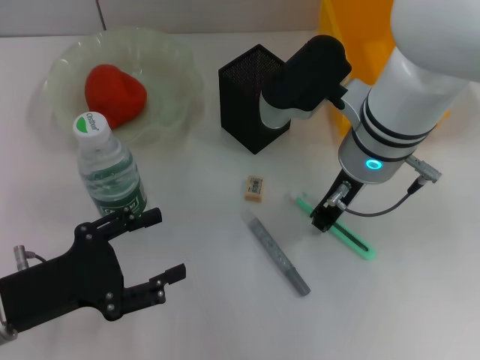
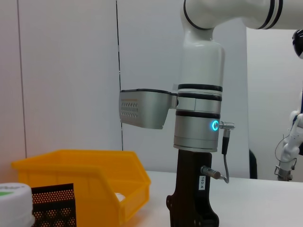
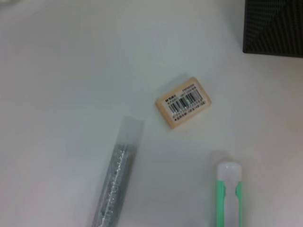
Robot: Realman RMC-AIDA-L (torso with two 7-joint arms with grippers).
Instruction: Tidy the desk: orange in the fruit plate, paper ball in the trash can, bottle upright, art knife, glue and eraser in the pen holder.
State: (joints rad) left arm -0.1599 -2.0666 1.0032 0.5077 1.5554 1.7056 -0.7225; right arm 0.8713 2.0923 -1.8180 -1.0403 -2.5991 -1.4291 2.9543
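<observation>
My right gripper (image 1: 324, 219) hangs low over the middle of the green art knife (image 1: 339, 229) (image 3: 228, 195) on the white desk. To its left lie a tan eraser (image 1: 254, 188) (image 3: 183, 101) and a grey glue stick (image 1: 278, 256) (image 3: 115, 185). The black mesh pen holder (image 1: 250, 97) stands behind them. A clear bottle (image 1: 109, 166) with a white cap stands upright at the left. My left gripper (image 1: 161, 249) sits open and empty just in front of the bottle. A red fruit (image 1: 114, 91) rests in the pale fruit plate (image 1: 176, 71).
A yellow bin (image 2: 80, 177) stands at the back right behind the right arm, with something white inside it (image 2: 120, 196). The right forearm (image 1: 307, 71) reaches over the pen holder's right side. The right wrist (image 2: 198, 118) fills the middle of the left wrist view.
</observation>
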